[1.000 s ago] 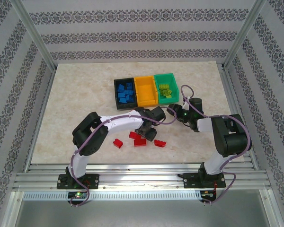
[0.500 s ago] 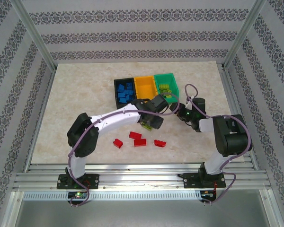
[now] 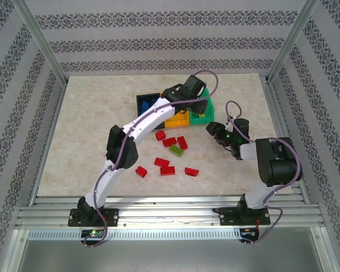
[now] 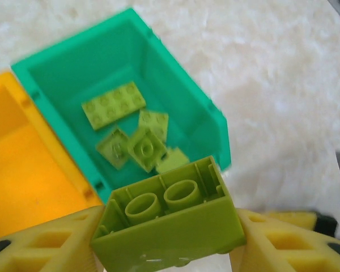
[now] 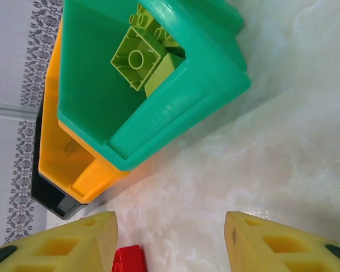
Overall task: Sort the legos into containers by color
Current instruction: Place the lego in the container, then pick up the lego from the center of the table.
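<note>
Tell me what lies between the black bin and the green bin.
The orange-yellow bin lies there, touching both the black bin and the green bin; the right wrist view shows this.

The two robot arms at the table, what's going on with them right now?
They are sorting bricks by color. The left gripper holds a lime green brick over the green bin, which already has several lime ones inside. The right gripper hangs open and empty beside that bin. Blue bricks sit in the black bin, the orange bin looks empty, and red bricks plus one lime brick lie loose on the table.
</note>
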